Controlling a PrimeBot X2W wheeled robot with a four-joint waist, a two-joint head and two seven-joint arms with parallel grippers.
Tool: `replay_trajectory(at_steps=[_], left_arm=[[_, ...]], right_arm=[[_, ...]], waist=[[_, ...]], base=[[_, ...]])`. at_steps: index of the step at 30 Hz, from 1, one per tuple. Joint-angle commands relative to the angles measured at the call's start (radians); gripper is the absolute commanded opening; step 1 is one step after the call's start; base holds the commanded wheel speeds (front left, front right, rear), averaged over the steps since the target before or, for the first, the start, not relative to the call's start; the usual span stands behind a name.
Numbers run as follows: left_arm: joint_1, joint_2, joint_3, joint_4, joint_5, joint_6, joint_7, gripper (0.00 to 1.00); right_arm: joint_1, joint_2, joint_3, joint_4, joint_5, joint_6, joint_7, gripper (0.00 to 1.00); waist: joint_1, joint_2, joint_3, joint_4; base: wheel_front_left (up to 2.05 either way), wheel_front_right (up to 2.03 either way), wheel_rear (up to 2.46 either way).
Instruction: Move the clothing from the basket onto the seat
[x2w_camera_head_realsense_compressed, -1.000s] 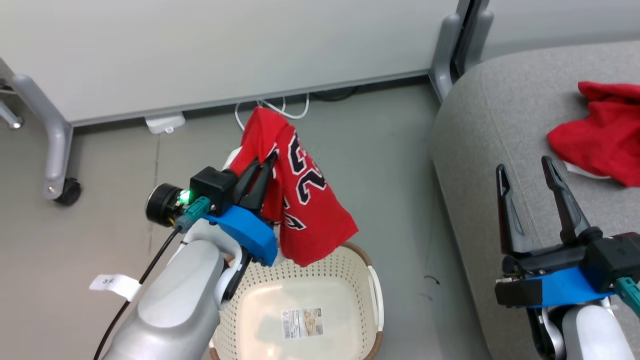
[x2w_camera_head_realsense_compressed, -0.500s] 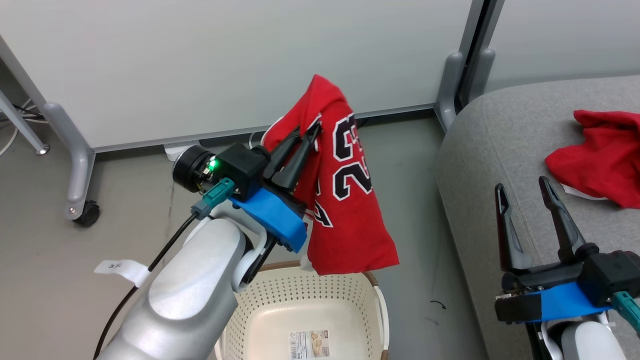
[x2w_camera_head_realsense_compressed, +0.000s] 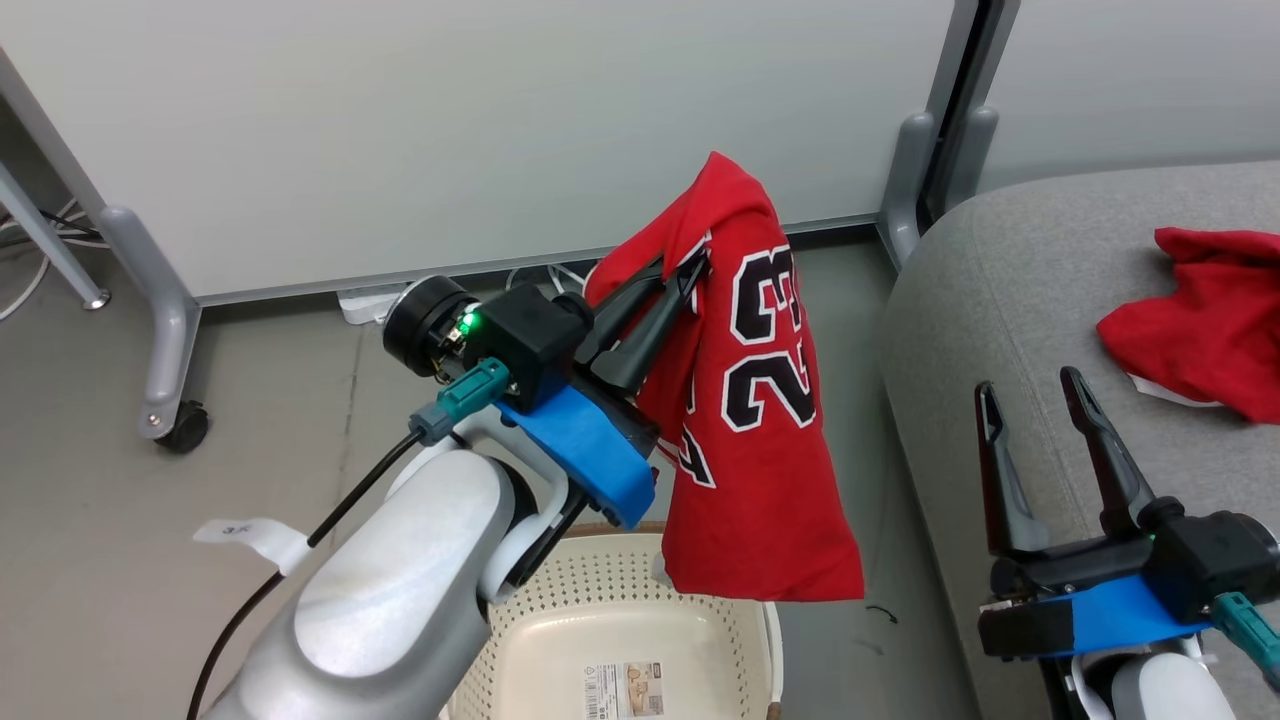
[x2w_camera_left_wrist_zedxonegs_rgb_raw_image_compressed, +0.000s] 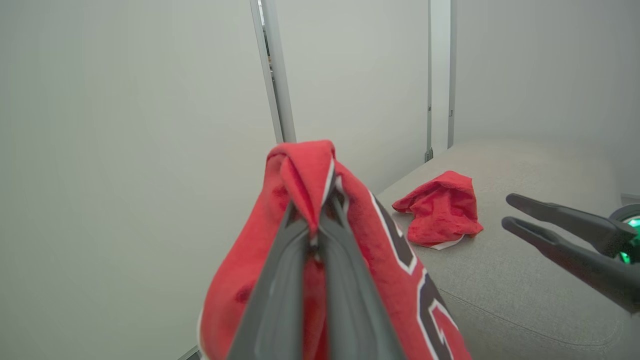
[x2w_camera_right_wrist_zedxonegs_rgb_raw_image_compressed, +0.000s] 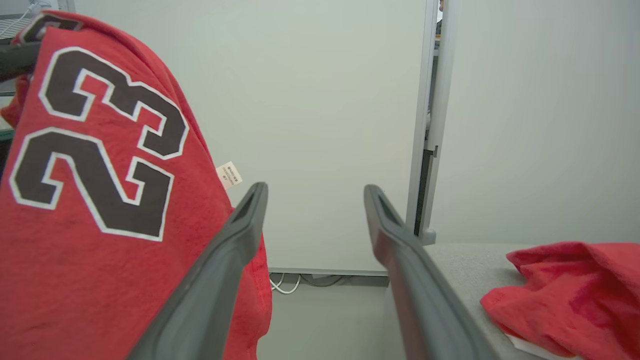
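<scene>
Pinching the jersey (x2w_camera_head_realsense_compressed: 760, 450) by a bunched fold at its top, the left gripper (x2w_camera_head_realsense_compressed: 685, 272) is clamped tight so the cloth hangs free, hem above the basket (x2w_camera_head_realsense_compressed: 560, 610) and short of the seat (x2w_camera_head_realsense_compressed: 1000, 280), judged a mid-carry hold. The right gripper (x2w_camera_head_realsense_compressed: 1027, 383) waits at the seat's near edge w/ jaws wide and empty; the 2nd red garment (x2w_camera_head_realsense_compressed: 1200, 335) lies on the cushion. Vs. 1 s earlier, the jersey rides higher off the basket and nearer the seat, though the head cam also shifted.

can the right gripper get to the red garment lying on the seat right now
Probably yes: the right gripper is open and empty over the seat, and nothing lies between it and the red garment.
</scene>
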Motion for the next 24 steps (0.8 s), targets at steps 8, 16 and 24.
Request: replay_trajectory(at_steps=[8, 16, 24], left_arm=[[0.016, 0.014, -0.008, -0.041, -0.002, 0.014, 0.016, 0.00], [0.002, 0.020, -0.012, -0.040, 0.003, 0.021, 0.014, 0.00], [-0.022, 0.007, -0.025, -0.032, 0.012, 0.022, 0.004, 0.00]], right_arm=[[-0.057, 0.000, 0.070, -0.028, -0.016, 0.000, -0.003, 1.00], [-0.137, 0.000, 0.205, -0.024, -0.029, 0.000, -0.003, 1.00], [-0.211, -0.001, 0.339, 0.048, -0.001, 0.000, -0.003, 1.00]], waist=[[0.0000, -0.0001, 0.014, 0.005], [0.0000, -0.0001, 0.027, 0.005], [0.0000, -0.0001, 0.052, 0.015]], base=[[0.00, 0.00, 0.00], [0.00, 0.00, 0.00], [0.00, 0.00, 0.00]])
